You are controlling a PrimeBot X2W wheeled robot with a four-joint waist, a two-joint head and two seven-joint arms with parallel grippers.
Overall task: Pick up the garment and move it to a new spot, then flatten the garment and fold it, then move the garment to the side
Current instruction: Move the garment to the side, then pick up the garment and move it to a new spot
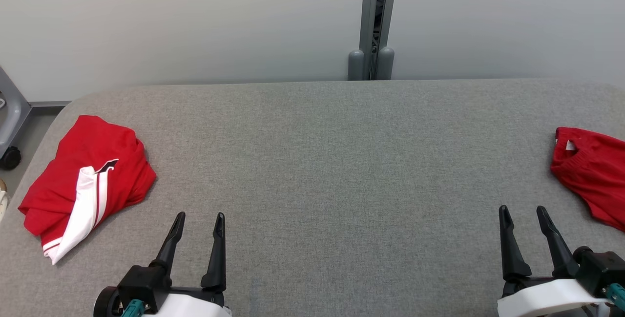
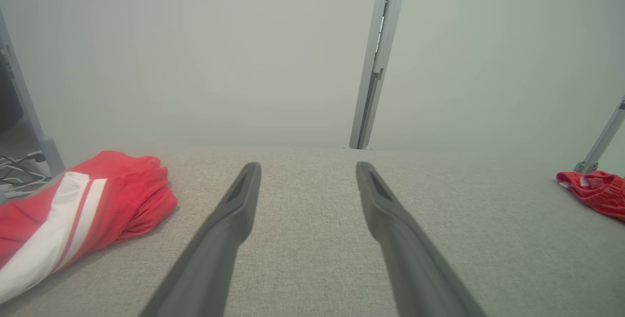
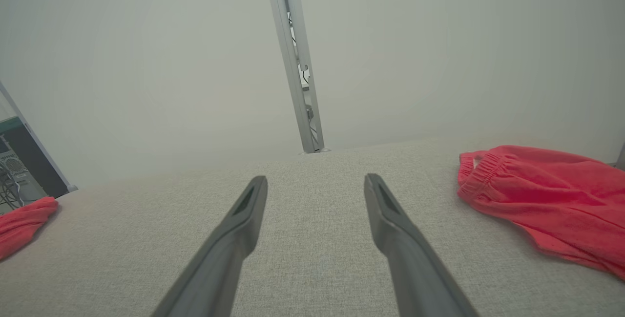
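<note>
On the left side of the grey tabletop (image 1: 332, 160) lies a striped red garment (image 1: 73, 160), bunched into a loose heap with a white stripe running down its near edge. At the far right edge rests a plain red garment (image 1: 593, 175), its elastic waistband turned toward the middle and part of it cut off by the head view's border. The left gripper (image 1: 201, 215) hovers just right of the striped garment, not touching it, fingers spread wide and holding nothing. The right gripper (image 1: 522, 208) sits near the plain garment, also apart from it, equally wide open and empty. Behind the tabletop, a metal post (image 1: 373, 24) divides the pale wall.
</note>
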